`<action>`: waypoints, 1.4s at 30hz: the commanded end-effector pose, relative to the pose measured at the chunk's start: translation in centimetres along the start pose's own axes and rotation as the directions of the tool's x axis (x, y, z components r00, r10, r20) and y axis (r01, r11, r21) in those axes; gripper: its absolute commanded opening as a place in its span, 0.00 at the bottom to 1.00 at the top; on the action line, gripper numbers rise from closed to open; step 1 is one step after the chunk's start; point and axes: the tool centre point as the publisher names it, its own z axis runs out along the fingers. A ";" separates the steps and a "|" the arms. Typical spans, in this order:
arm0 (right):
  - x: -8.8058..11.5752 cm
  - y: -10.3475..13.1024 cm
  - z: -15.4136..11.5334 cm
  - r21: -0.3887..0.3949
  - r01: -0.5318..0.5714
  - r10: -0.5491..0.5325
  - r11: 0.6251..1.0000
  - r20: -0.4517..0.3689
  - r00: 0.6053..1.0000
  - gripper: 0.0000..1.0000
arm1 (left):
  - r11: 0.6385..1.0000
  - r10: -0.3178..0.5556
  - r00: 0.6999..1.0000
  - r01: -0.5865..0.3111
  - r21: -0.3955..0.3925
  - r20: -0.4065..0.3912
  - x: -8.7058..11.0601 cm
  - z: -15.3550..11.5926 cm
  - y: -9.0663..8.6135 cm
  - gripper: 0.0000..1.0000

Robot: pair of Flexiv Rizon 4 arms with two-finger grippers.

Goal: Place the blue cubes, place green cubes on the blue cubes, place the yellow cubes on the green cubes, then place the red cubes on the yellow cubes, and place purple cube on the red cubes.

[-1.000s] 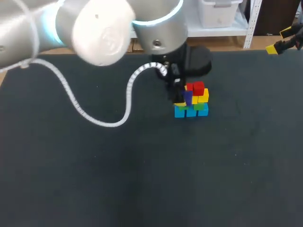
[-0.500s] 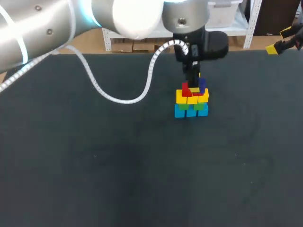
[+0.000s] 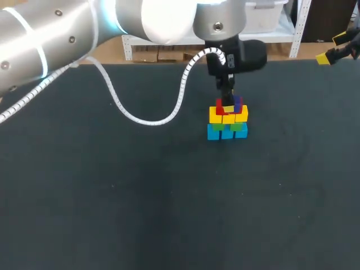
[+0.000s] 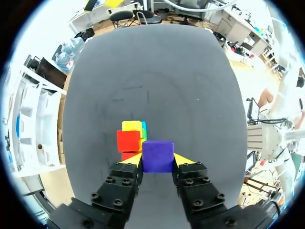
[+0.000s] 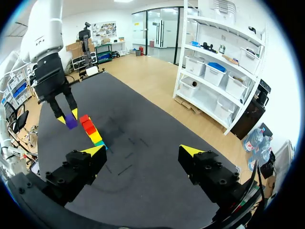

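Pinching the purple cube (image 4: 157, 155), the left pincer (image 4: 158, 161) is held close to the red cubes (image 3: 221, 107).
These are stacked on yellow cubes (image 3: 215, 116), green cubes (image 3: 236, 127) and blue cubes (image 3: 214, 133) on the worktop (image 3: 140, 197); farther off, the right pincer (image 5: 143, 150) is spread wide.

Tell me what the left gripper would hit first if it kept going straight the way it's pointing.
The left gripper, shut on the purple cube, points down beside the cube stack. The purple cube would likely meet the worktop first, passing beside the red cubes, though the gap between them is unclear.
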 end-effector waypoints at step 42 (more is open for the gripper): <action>0.0 -0.1 0.1 -0.005 0.001 -0.001 1.000 0.003 1.000 1.00 | 1.000 -0.012 1.000 0.012 0.012 -0.018 0.1 0.2 2.8 0.00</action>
